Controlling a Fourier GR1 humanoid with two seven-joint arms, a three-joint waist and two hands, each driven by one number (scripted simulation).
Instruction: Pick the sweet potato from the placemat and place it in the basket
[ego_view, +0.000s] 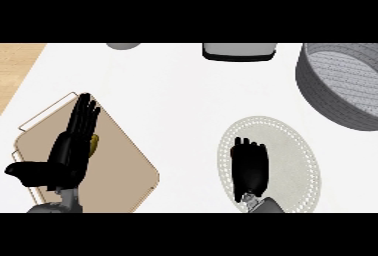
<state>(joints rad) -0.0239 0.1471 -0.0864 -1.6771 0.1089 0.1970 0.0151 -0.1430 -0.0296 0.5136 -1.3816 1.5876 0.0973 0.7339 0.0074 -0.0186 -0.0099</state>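
Both forearms enter from the lower edge. At the view's left, the left hand (71, 145) rests over a tan tray (122, 165), fingers straight and pointing up, thumb spread out to the left, holding nothing. A small yellowish thing (94, 142) peeks out just beside its fingers on the right; I cannot tell what it is. At the lower right, the right hand (249, 167) lies palm-down over the round pale placemat (295, 150), fingers curled downward. The sweet potato does not show anywhere; whether it sits hidden under those curled fingers I cannot tell.

Bare white counter (184, 95) spreads between tray and placemat and above both. The grey woven basket (332, 95) stands at the upper right, well apart from the right hand, cut off by the right edge. A wooden strip (18, 65) marks the counter's left border. Along the top edge sit a black-and-white container (239, 51) and a small grey object (123, 45).

Count: 2 hands, 1 tray, 1 placemat, 1 basket.
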